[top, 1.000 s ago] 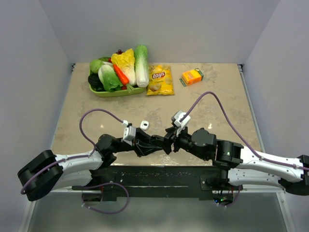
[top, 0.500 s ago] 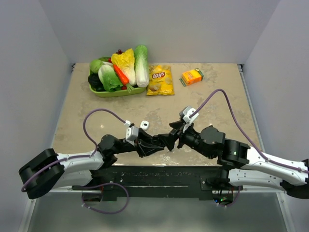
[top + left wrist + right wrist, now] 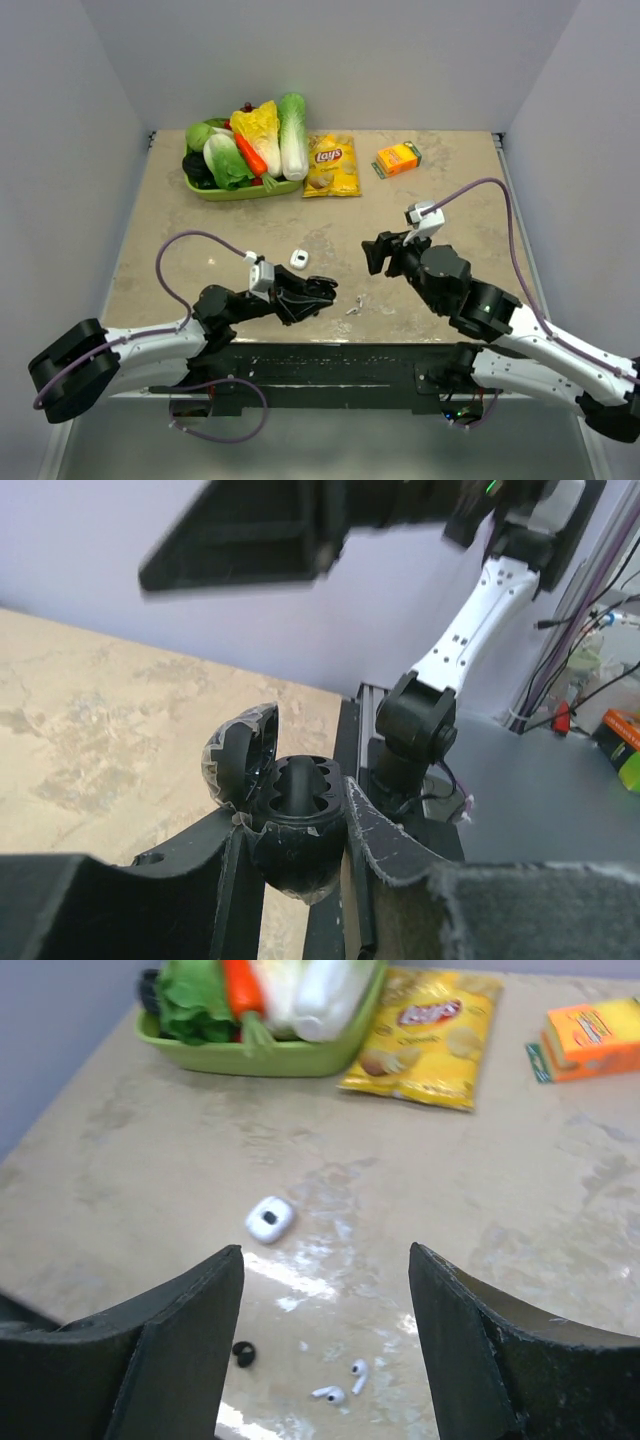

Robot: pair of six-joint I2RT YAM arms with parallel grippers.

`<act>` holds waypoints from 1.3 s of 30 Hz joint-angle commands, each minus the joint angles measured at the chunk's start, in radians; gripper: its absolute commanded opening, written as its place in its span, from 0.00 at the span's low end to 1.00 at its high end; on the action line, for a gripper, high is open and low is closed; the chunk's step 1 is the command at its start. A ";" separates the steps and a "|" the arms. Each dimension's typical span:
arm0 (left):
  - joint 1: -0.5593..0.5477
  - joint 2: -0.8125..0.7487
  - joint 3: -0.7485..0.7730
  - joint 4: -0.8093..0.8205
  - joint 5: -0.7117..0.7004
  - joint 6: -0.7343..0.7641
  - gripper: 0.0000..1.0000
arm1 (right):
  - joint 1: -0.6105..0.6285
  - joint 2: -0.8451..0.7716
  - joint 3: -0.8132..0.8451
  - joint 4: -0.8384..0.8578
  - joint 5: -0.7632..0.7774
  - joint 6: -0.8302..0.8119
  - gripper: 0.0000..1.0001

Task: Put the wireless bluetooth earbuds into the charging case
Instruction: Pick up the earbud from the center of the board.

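Observation:
My left gripper (image 3: 295, 805) is shut on the round black charging case (image 3: 293, 865), held up off the table with its lid (image 3: 238, 758) hinged open to the left. In the top view this gripper (image 3: 322, 291) sits low at the centre. One tiny black earbud (image 3: 243, 1354) lies on the table beside my right gripper's left finger in the right wrist view. My right gripper (image 3: 325, 1260) hangs open and empty above the table, to the right of the case and apart from it (image 3: 377, 252). I cannot tell what sits in the case's wells.
A small white case (image 3: 269, 1219) (image 3: 299, 259) lies on the table, with two white stemmed earbuds (image 3: 350, 1385) (image 3: 355, 305) nearer the front edge. At the back are a green tray (image 3: 205, 190) of vegetables, a yellow chip bag (image 3: 332, 165) and an orange box (image 3: 398, 158).
My right gripper has pulled back from the case, moving right and away from the left gripper. The left gripper has barely moved, still holding the case.

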 commanded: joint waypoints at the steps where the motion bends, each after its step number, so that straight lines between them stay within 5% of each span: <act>1: -0.003 -0.091 -0.025 0.011 -0.065 0.023 0.00 | -0.093 0.041 -0.099 0.029 -0.079 0.066 0.70; 18: -0.003 -0.289 -0.090 -0.135 -0.185 0.050 0.00 | -0.084 0.469 -0.228 0.426 -0.522 -0.009 0.58; 29: -0.003 -0.322 -0.090 -0.176 -0.186 0.064 0.00 | -0.024 0.716 -0.154 0.475 -0.521 -0.013 0.51; 39: -0.003 -0.334 -0.102 -0.170 -0.185 0.061 0.00 | -0.024 0.778 -0.153 0.506 -0.504 0.004 0.47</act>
